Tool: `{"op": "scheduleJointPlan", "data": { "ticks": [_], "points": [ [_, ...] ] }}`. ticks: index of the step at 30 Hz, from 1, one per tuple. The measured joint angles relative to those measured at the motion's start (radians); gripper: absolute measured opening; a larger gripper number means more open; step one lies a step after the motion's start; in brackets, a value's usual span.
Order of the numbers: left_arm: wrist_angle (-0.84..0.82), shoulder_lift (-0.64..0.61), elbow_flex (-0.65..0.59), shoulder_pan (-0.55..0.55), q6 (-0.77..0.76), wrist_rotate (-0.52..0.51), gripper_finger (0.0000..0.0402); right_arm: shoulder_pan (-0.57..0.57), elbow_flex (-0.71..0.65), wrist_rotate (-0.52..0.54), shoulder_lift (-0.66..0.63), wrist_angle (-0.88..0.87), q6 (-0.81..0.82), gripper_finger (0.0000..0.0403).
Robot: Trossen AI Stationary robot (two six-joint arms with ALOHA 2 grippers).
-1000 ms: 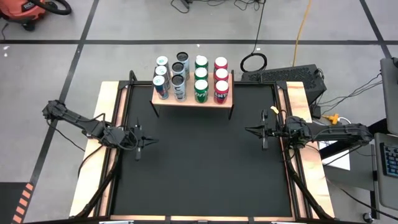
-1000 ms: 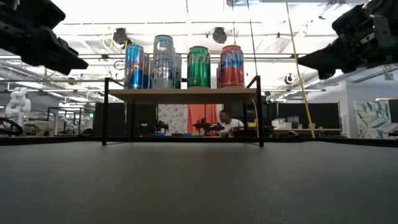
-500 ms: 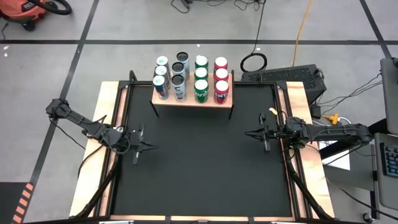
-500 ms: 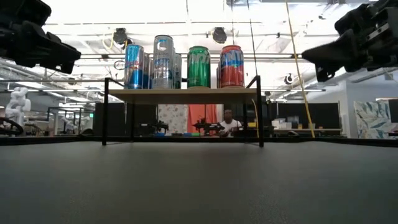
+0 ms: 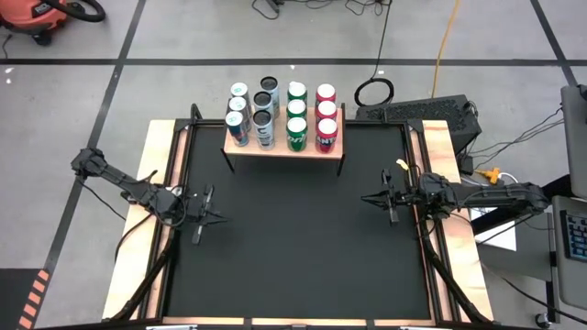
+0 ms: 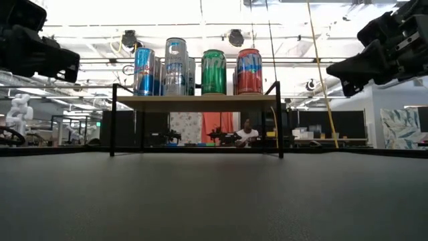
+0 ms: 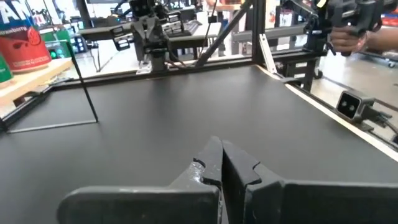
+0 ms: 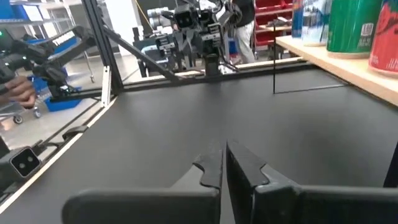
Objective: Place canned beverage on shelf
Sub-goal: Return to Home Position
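1. Cans are standing on the shelf in the high view. There are twelve, in four lines of three: blue, silver-dark, green and red, going from 9 o'clock to 3 o'clock. The shelf is sitting at 12 o'clock on the black worktop.
2. In the same view, the left gripper is hanging at the worktop's 9 o'clock side and pointing toward 3 o'clock. The right gripper is hanging at the 3 o'clock side and pointing toward 9 o'clock. Both are well apart from the shelf and are carrying nothing.
3. In the low view, the front cans are showing upright on the light board, which is resting on thin black legs. The two grippers are hovering high at either edge, clear of the worktop. A person is sitting in the room beyond, seen under the board.
4. In the left wrist view, this arm's fingers are lying pressed together over bare worktop. A red can on the board's edge is showing far off.
5. In the right wrist view, its fingers are likewise pressing together with nothing between them. The green and red cans are standing on the board beyond.
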Motion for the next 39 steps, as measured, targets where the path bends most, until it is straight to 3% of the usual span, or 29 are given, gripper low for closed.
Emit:
{"op": "scheduleJointPlan", "data": {
  "ticks": [9, 20, 39],
  "points": [
    [0.011, -0.030, 0.000, 0.008, 0.062, 0.002, 0.0000, 0.000, -0.001, -0.003, -0.002, 0.006, -0.042, 0.0000],
    [0.032, -0.109, -0.001, 0.148, 0.138, 0.082, 0.0000, 0.000, -0.002, -0.004, -0.057, 0.006, -0.110, 0.0000],
    [-0.030, -0.159, -0.001, 0.423, 0.120, 0.345, 0.0000, 0.000, -0.002, -0.031, -0.193, -0.067, -0.123, 0.0000]
  ]
}}
